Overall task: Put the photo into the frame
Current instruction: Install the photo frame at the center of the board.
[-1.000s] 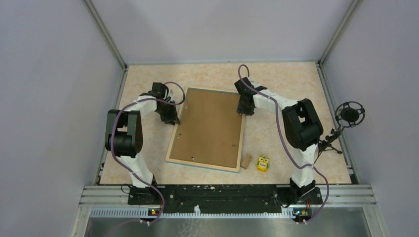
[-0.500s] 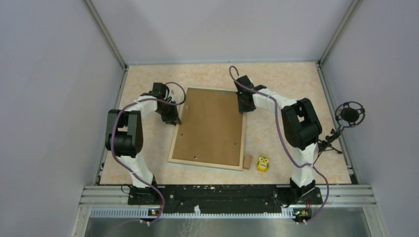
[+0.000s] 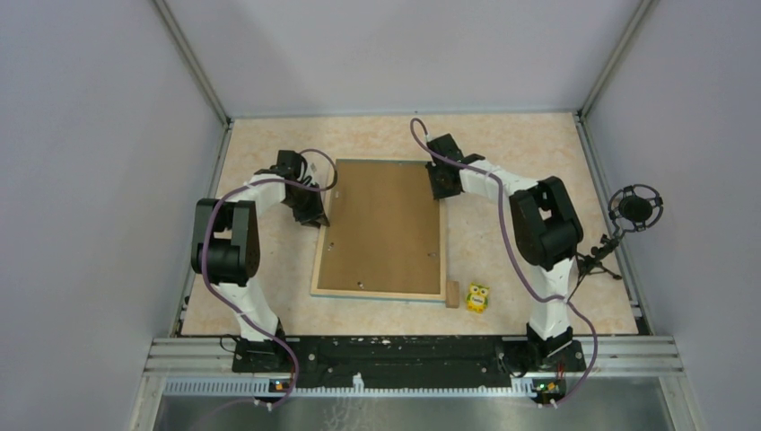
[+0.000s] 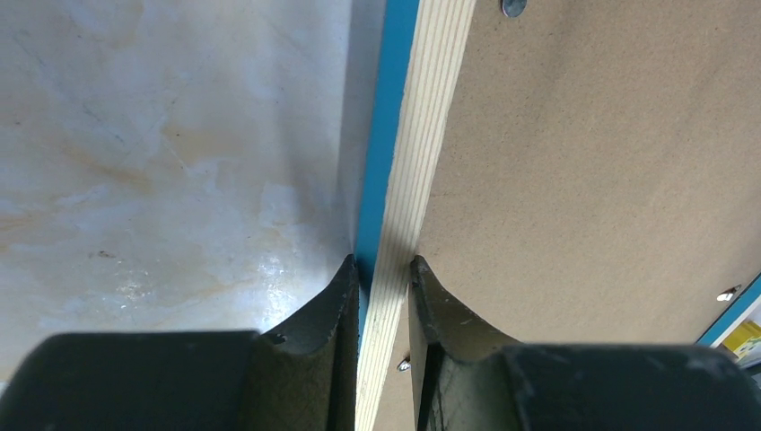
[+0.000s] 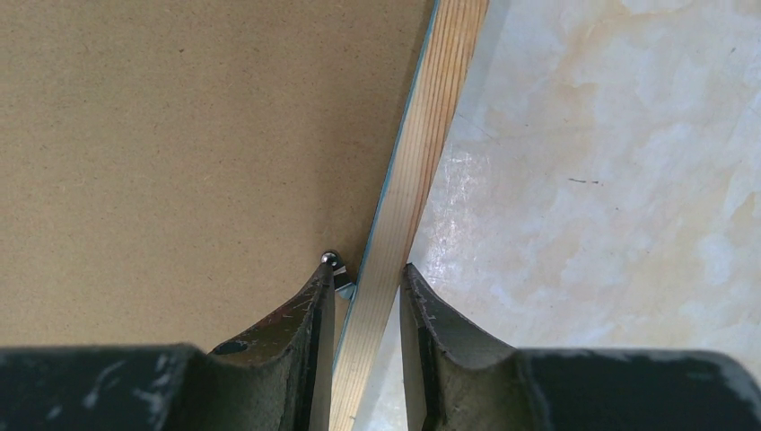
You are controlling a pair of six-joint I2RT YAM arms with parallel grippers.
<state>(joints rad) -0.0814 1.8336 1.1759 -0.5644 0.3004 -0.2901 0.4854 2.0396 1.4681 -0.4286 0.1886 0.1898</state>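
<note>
Frame [image 3: 381,294] lies face-down mid-table, its brown backing board [image 3: 381,224] up and its long sides running away from the arm bases. L gripper [image 3: 319,219] is clenched on the frame's left rail. In the wrist view its fingers [image 4: 336,305] pinch the pale wood rail [image 4: 422,135], one on the blue outer edge and one on the board side. R gripper [image 3: 441,190] grasps the right rail near the far corner, w/ fingers [image 5: 415,314] either side of the rail [image 5: 431,135]. A small wood block [image 3: 452,294] touches the near right corner, w/ a yellow toy [image 3: 477,297] just beside it.
</note>
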